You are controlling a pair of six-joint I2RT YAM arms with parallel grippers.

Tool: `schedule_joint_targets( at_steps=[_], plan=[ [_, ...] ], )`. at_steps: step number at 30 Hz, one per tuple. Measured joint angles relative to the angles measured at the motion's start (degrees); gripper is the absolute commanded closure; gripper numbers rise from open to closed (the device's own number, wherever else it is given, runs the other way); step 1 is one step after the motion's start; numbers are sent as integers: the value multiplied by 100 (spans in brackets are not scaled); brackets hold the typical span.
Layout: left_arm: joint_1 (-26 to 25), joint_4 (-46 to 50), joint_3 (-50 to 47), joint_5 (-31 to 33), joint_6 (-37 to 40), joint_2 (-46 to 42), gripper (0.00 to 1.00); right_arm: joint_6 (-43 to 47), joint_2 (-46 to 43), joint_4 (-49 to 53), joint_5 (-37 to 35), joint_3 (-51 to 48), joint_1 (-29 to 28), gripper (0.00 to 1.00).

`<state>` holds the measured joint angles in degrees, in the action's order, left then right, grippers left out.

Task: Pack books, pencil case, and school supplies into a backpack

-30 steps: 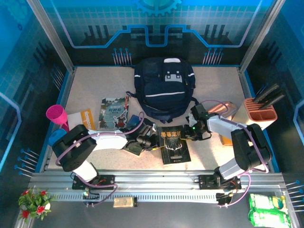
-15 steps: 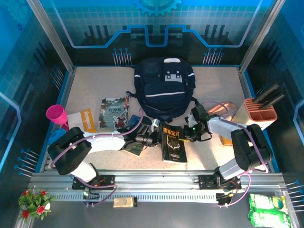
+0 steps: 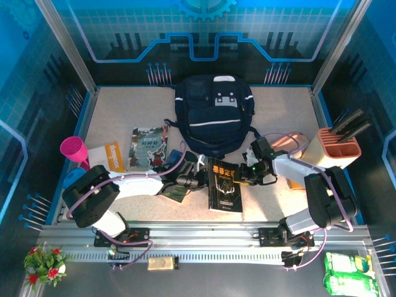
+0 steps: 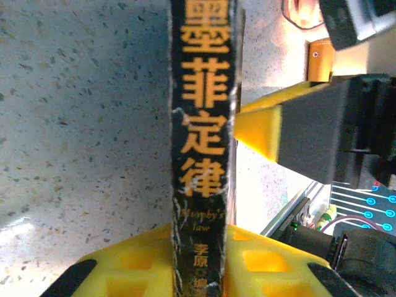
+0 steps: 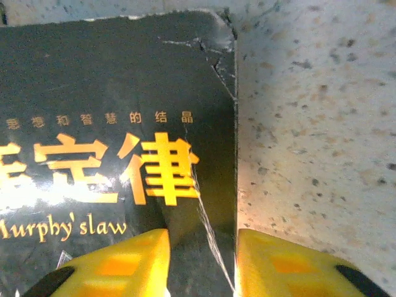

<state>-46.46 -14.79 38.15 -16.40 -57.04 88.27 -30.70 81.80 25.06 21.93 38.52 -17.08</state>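
Right now my left pincer (image 3: pixel 199 180) is clamped on the spine of the black paperback book with orange lettering (image 3: pixel 224 184). The book rests on the pale speckled surface (image 3: pixel 117 114), just in front of the dark navy fabric backpack (image 3: pixel 213 114). My right pincer (image 3: pixel 245 176) sits at the book's opposite edge, jaws slightly apart; whether it grips, I cannot tell.

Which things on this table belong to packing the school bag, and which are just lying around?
For the job: backpack, black book, illustrated book, orange card, pinkish pouch.
Just lying about: pink cup, beige knife block, flowers, green packets.
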Motion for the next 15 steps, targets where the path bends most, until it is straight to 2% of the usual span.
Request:
schedule_joint_targets(
  at_steps=[7, 15],
  plan=[
    [426, 411, 0, -214, 155, -476, 86, -177, -1106, -26, -101, -24, 568, 33],
    [1217, 1099, 721, -688, 599, -1259, 87, -494, -1773, -341, 33, -22, 1174, 14]
  ],
)
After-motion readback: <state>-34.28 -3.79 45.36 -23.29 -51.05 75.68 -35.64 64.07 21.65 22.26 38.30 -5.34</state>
